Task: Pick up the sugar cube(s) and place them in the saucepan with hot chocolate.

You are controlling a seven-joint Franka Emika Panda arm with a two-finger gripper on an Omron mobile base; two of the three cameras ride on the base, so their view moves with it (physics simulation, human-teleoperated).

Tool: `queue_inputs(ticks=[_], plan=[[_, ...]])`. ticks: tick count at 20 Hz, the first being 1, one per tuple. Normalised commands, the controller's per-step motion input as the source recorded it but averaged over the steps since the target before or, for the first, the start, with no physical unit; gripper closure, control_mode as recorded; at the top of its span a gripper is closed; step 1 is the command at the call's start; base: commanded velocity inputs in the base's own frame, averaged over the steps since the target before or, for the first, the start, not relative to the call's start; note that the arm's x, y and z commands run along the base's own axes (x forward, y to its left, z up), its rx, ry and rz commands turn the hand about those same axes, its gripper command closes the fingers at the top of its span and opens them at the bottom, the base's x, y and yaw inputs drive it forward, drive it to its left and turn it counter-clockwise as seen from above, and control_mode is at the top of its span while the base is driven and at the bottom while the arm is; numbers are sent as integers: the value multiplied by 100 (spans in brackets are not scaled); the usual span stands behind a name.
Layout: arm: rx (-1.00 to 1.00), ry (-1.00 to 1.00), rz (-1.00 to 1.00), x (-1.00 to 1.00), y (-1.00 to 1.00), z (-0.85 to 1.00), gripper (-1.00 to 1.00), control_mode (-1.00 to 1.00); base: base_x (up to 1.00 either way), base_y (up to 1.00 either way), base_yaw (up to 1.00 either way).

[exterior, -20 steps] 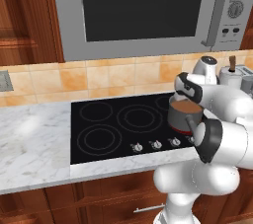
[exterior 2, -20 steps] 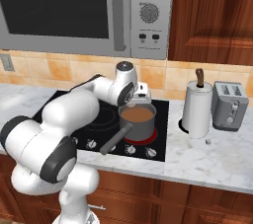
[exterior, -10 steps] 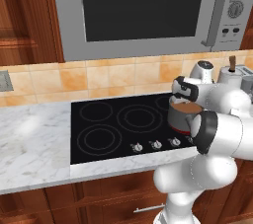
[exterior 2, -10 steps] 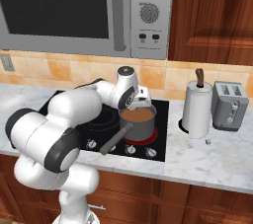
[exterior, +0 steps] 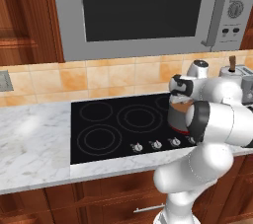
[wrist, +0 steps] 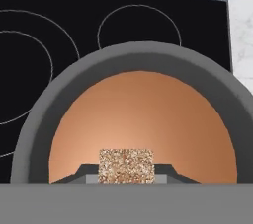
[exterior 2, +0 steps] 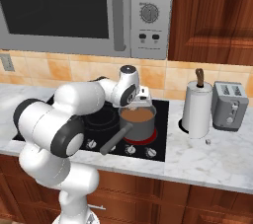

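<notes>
Left base view: marble counter (exterior: 34, 141) runs along the left, black cooktop (exterior: 118, 124) is set into it, and the saucepan with hot chocolate (exterior: 179, 117) sits on the front right burner, half hidden by the arm's elbow. Gripper (exterior: 184, 94) hangs just above the pan's rim, so a release should drop straight into the liquid with no travel. Right base view, left to right: cooktop (exterior 2: 148, 151) with its knob row along the front edge, saucepan (exterior 2: 137, 122) with the long handle pointing toward the front left, gripper (exterior 2: 143, 100) over the pan's back rim, then a paper-towel roll (exterior 2: 197, 109) and a toaster (exterior 2: 230, 104) on the counter's right end, well apart from the pan. Handle points toward the arm's base, but it's not in the approach path. Hand view: camera looks straight down into the brown liquid (wrist: 143, 124), and the sugar cube (wrist: 126, 166) is pinched between the two fingertips (wrist: 168, 171), jaws closed on its sides, cube hanging over the near part of the pan's mouth, apart from the liquid. My read: placement is lined up, the next step is letting go; small risk of a splash.
</notes>
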Motion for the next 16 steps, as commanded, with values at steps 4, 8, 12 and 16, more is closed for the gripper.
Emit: queue_inputs(ticks=[4,8,12,16], plan=[[2,4,0,0,0,-1,-100,-100,0,0,0],[1,0,0,0,0,0,-100,-100,0,0,0],[1,0,0,0,0,0,-100,-100,0,0,0],[1,0,0,0,0,0,-100,-100,0,0,0]])
